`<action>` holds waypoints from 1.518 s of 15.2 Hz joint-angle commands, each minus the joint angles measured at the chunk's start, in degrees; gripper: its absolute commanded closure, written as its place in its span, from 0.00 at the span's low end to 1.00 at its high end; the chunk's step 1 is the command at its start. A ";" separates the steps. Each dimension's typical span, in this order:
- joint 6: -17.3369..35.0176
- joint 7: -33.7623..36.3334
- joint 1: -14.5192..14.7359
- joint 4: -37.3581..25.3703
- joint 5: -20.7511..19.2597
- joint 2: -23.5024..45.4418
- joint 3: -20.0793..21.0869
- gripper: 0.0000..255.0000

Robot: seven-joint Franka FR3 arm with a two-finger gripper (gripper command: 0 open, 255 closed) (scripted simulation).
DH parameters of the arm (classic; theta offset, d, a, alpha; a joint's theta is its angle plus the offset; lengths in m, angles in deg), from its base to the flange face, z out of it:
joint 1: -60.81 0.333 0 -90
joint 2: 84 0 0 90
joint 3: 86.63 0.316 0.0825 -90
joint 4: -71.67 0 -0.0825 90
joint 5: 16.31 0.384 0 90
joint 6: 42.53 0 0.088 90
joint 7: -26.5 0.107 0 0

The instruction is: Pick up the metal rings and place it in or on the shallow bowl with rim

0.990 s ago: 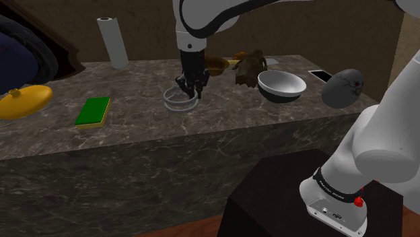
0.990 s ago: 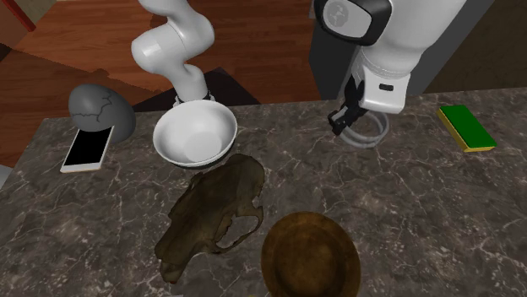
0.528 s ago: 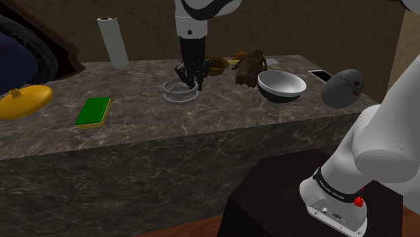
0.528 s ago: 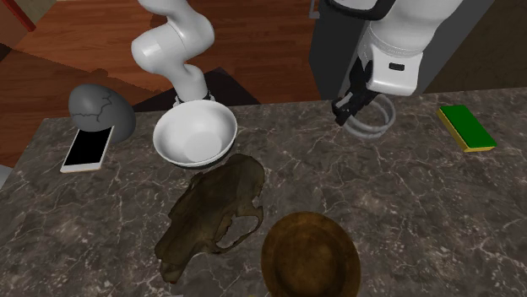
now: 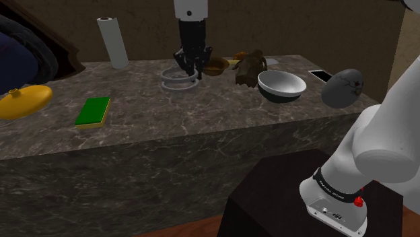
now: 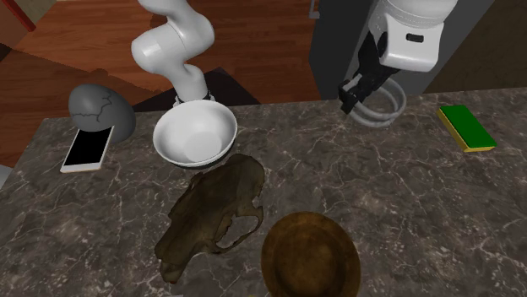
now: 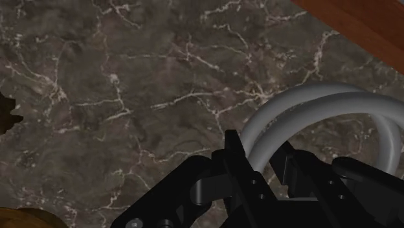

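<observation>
In the shoulder view I see the rings [image 5: 169, 83] over the counter [image 5: 202, 118], left of the bowl [image 5: 281, 85]; the sponge [image 5: 93, 111] lies farther left.

Bare counter [image 6: 291, 148] beside white bowl [image 6: 192, 135], skull [image 6: 215, 211] flanking

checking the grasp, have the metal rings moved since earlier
Yes: clasped by the gripper, the metal rings rose in the shoulder view, higher above the green sponge.
</observation>
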 commanded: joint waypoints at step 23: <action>-9.83 -23.09 -12.94 -25.69 -2.78 16.71 -10.67 1.00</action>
